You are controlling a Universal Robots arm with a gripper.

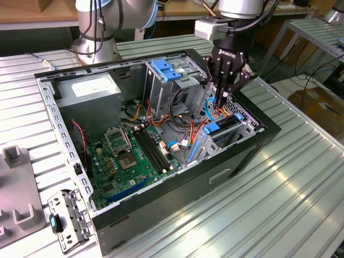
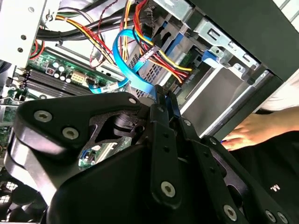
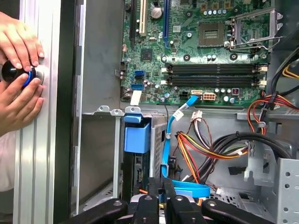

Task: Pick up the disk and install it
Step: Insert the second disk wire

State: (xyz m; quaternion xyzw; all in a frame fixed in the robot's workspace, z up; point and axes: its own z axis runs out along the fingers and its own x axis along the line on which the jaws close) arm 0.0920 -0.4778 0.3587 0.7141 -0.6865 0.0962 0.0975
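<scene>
The disk (image 1: pixel 221 128), a dark drive with bright blue carrier rails, sits in the drive bay at the corner of the open computer case (image 1: pixel 252 156) on the exterior view's right. In the first wrist view its blue carrier front (image 3: pixel 137 136) shows in the bay. My gripper (image 1: pixel 219 102) hangs inside the case just above the disk, its black fingers (image 2: pixel 159 116) nearly closed. A thin blue cable (image 3: pixel 166 149) loops right past the fingertips (image 3: pixel 152 198). Something, probably the cable, is pinched between them.
A tall grey cage with a blue latch (image 1: pixel 164 70) stands beside the gripper, with bundled wires (image 1: pixel 180 121) below it. The motherboard (image 1: pixel 129 156) covers the case floor. A person's hands (image 3: pixel 18 70) hold a black knob at the case's outer edge. Grey fixtures (image 1: pixel 16 204) lie at the exterior view's left.
</scene>
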